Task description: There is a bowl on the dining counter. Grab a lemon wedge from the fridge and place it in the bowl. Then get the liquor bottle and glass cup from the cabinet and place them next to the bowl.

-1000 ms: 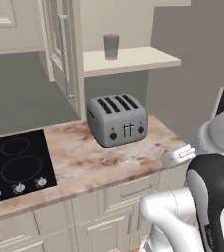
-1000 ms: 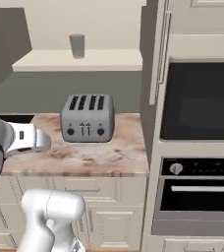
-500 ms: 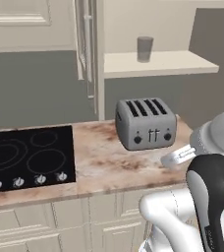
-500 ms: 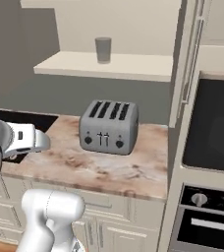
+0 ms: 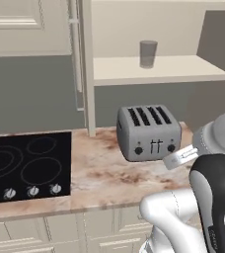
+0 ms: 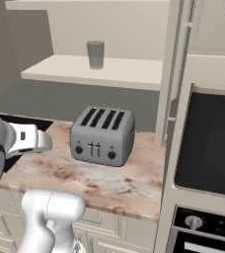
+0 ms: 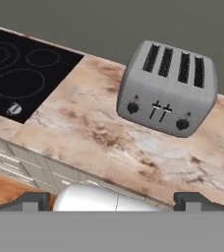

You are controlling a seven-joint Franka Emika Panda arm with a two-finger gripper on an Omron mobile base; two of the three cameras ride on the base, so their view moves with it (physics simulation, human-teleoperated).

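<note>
Here, the open cabinet [image 5: 134, 69] is cut off at the top, so anything higher up, well above its cream shelf, is hidden. The glass cup [image 5: 148, 53] stands alone on that shelf, above and behind a grey four-slot toaster [image 5: 149, 132] on the marbled worktop [image 5: 104, 173]. A black cooktop [image 5: 25, 165] lies to the left. The gripper [image 7: 111, 199] hovers near the worktop's front edge, fingers spread wide, holding nothing.
</note>
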